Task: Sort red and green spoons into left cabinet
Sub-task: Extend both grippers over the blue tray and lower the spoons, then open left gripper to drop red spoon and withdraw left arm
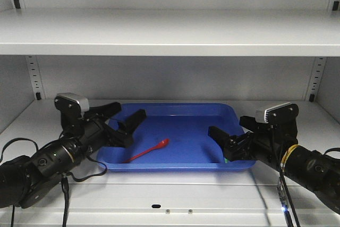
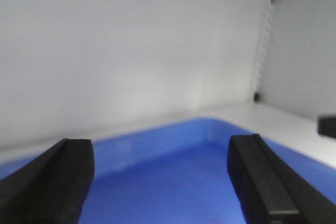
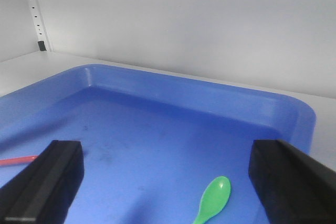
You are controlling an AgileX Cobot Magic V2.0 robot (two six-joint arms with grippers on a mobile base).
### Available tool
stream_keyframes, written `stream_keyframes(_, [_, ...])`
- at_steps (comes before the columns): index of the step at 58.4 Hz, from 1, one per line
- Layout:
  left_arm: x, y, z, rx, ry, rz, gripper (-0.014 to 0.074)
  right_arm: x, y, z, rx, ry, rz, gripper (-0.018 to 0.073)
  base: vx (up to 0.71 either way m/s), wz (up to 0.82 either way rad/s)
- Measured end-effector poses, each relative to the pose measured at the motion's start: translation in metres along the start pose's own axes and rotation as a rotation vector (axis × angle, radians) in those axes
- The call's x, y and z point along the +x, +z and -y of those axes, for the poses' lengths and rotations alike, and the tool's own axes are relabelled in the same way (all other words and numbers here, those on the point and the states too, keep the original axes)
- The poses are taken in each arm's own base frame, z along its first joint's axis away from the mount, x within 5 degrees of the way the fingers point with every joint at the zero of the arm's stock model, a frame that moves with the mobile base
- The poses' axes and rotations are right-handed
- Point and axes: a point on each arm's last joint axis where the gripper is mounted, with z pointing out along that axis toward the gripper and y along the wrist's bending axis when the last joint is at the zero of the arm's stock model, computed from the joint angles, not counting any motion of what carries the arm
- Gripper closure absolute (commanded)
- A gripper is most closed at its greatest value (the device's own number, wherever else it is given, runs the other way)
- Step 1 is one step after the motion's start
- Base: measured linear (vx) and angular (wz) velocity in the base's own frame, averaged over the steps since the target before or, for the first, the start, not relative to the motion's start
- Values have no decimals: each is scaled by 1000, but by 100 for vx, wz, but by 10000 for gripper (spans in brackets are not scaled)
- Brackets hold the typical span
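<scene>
A: Where do the spoons lie?

B: Both are in the blue tray on the cabinet shelf. The red spoon lies toward 7 o'clock of the tray floor, bowl pointing to 2 o'clock, handle running down toward the near rim. The green spoon shows clearly only in the right wrist view, at about 5 o'clock of the tray, bowl pointing away from the camera. In the front view the right arm hides all but a green sliver.

A: And the hands?

B: The left gripper hangs over the tray's 9 o'clock edge, fingers spread wide, nothing between them. Its own camera confirms this: two dark fingers with only blue tray floor in the gap. The right gripper sits at the tray's 4 o'clock corner, also spread and empty, with the green spoon lying loose between and below its fingers.

A: Why that arrangement?

B: My reading is that each arm covers its own side of the tray, which keeps the two from crossing. With both spoons flat on the floor and both hands bare, the sorting looks done or nearly so. Whether the arms are arriving or leaving, I cannot say.
</scene>
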Motion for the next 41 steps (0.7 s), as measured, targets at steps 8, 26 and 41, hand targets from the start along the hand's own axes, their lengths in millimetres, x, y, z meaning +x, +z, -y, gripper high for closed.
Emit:
stream_keyframes(8, [-3, 0, -1, -11, -3, 28, 36, 0, 0, 0, 0, 0, 0, -21, 0, 0])
stream_keyframes(26, [-3, 0, -1, -10, -1, 31, 78, 0, 0, 0, 2, -1, -2, 110, 0, 0])
stream_keyframes(41, [-3, 0, -1, -10, 3, 31, 85, 0, 0, 0, 3, -1, -3, 178, 0, 0])
